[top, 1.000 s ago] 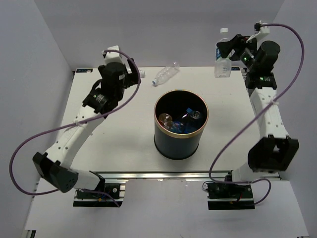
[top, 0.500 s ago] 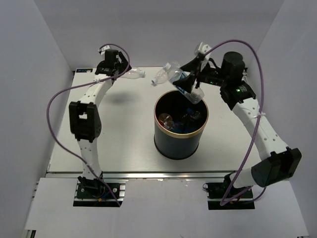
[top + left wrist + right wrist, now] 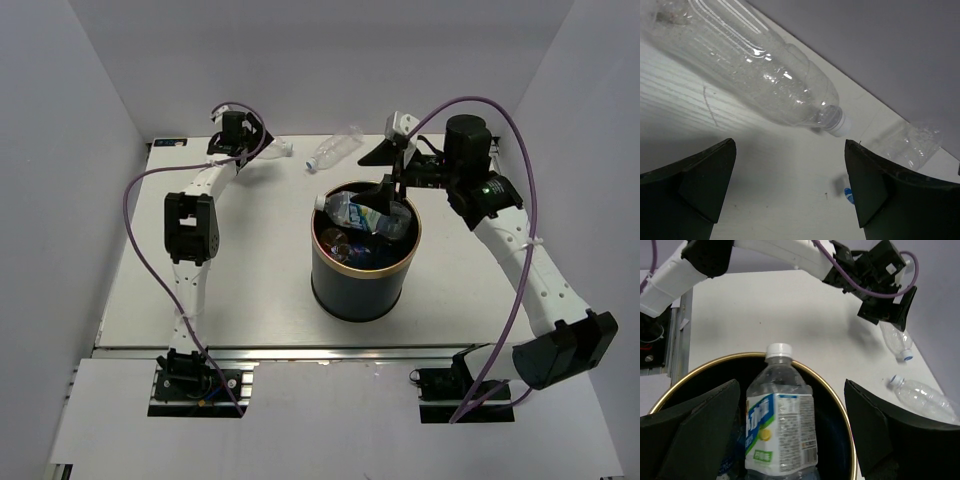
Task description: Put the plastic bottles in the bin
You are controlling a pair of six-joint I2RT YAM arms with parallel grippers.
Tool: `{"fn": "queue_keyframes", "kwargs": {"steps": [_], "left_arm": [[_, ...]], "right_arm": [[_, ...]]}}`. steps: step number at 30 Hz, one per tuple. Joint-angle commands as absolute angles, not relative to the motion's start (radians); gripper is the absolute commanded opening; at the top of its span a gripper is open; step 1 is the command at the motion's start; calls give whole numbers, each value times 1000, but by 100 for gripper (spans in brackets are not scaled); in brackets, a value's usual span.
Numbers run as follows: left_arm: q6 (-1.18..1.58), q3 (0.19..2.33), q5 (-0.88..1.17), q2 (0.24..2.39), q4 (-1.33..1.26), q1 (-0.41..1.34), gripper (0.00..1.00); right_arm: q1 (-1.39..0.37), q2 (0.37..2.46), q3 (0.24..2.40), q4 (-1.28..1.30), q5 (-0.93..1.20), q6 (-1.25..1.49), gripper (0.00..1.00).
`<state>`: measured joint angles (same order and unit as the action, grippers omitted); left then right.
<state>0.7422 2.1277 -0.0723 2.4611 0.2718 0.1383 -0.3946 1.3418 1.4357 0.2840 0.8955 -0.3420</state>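
Observation:
The bin (image 3: 365, 285) stands mid-table, dark with a gold rim (image 3: 835, 400). My right gripper (image 3: 385, 175) hovers over its far side, jaws wide open. A bottle with a green-white label (image 3: 355, 212) lies free in the bin's mouth, between the fingers without touching them (image 3: 782, 425). Below it are an orange bottle (image 3: 333, 240) and blue-labelled ones (image 3: 358, 256). My left gripper (image 3: 245, 150) is open and low at the table's far left, just short of a clear bottle (image 3: 272, 150) (image 3: 755, 75). A second clear bottle (image 3: 335, 150) (image 3: 912, 145) lies to its right.
Grey walls close the table (image 3: 200, 280) on the far side and both flanks. The left arm (image 3: 190, 225) stretches along the left side. In the right wrist view both clear bottles (image 3: 895, 342) (image 3: 925, 397) lie beyond the bin, by the left gripper (image 3: 885, 305).
My right arm swung the green-white bottle from the far right corner to over the bin and opened; the bottle now rests in the bin's mouth. My left arm reached out to the far-left clear bottle.

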Motion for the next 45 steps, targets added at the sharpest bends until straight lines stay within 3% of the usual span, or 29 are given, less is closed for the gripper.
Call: {"fn": "queue_keyframes", "kwargs": {"steps": [1, 7, 15, 33, 37, 40, 41, 45], "left_arm": [[756, 2143, 9, 2418, 151, 135, 98], [551, 2186, 409, 2496, 8, 146, 98], [241, 2305, 544, 2621, 35, 235, 98], [311, 2390, 678, 2772, -129, 245, 98], [302, 2329, 678, 2743, -138, 252, 60], [276, 2280, 673, 2695, -137, 252, 46], [272, 2258, 667, 2685, -133, 250, 34], [262, 2249, 650, 2654, -118, 250, 15]], "right_arm": [[-391, 1309, 1517, 308, 966, -373, 89], [-393, 1273, 1525, 322, 983, -365, 89], [-391, 1264, 1586, 390, 871, -373, 89], [-388, 1238, 1526, 439, 736, -382, 89], [-390, 1224, 1522, 436, 707, -370, 89], [-390, 1209, 1517, 427, 687, -365, 89], [-390, 1206, 1510, 425, 684, -359, 89], [-390, 1183, 1496, 407, 670, -344, 88]]}}
